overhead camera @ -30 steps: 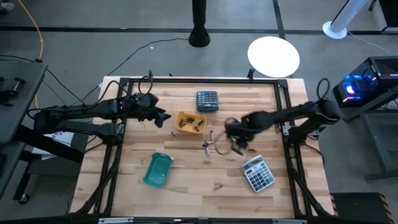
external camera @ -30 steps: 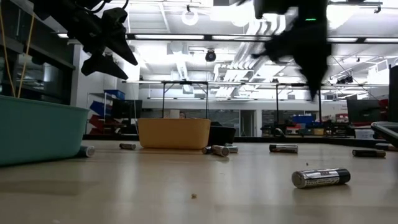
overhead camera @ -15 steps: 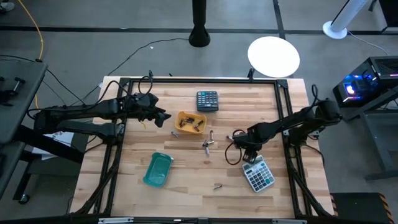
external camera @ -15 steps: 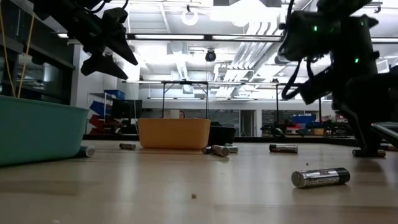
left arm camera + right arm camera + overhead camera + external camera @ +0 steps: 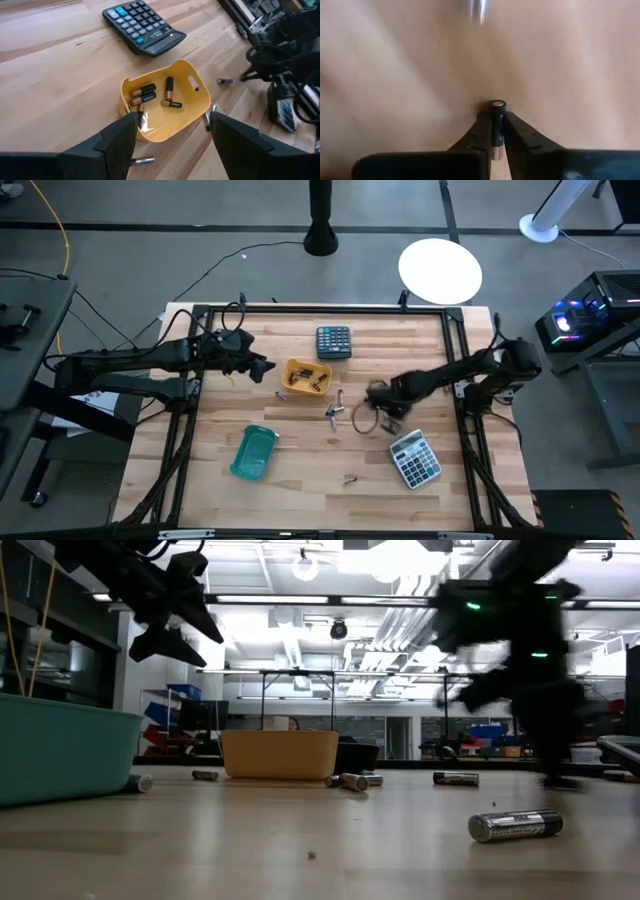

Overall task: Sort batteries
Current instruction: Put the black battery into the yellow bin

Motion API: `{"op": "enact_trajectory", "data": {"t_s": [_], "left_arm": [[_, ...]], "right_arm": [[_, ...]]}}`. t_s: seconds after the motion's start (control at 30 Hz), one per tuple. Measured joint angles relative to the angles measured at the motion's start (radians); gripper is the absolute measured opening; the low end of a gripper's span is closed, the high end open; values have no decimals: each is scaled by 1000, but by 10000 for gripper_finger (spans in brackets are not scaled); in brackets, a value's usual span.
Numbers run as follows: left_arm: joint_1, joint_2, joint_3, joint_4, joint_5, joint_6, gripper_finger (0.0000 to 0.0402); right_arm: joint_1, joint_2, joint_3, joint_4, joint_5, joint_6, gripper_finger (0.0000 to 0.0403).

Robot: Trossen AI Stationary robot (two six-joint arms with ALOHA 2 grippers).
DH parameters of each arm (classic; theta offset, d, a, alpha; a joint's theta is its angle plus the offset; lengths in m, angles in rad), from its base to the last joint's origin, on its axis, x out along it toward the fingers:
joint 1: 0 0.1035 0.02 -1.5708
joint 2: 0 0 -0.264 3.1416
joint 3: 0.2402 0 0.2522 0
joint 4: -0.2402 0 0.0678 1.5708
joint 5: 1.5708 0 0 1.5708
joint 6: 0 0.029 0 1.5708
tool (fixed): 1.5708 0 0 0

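Observation:
My right gripper is shut on a small black battery with a copper end. In the high view it is blurred, low over the wood just beyond the grey calculator. My left gripper stands open in the air beside the yellow bin, holding nothing. Several batteries lie on the floor of that bin. Loose batteries lie on their sides on the wood at mid-table and toward the near edge. My right gripper pinches the battery's round sides between its two fingertips. The silvery-capped end and the copper end stay free. In the low view the fingers reach down from above. Whether the battery is clear of the table I cannot tell.
A teal bin stands near the table's front left. A dark calculator lies at the far middle. One battery lies just outside the yellow bin. The table's black frame runs along its edges.
My right gripper came down to the wood beside the grey calculator. It has since moved back toward the table's left and is blurred by motion.

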Motion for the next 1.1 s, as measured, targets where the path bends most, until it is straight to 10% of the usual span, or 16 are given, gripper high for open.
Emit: {"op": "enact_trajectory", "data": {"t_s": [0.17,0.5,0.77,0.93,1.1], "left_arm": [[0,0,0,13,0,1,241],[0,0,0,15,3,17,241],[0,0,0,14,3,21,241],[0,0,0,13,5,35,241],[0,0,0,12,12,35,241]], "right_arm": [[-77,-6,196,58,129,-103,7],[-208,50,283,638,-35,-133,34],[-210,99,284,747,-64,-51,101],[-236,37,285,559,-55,-24,151],[-262,-30,271,-67,152,123,159]]}}
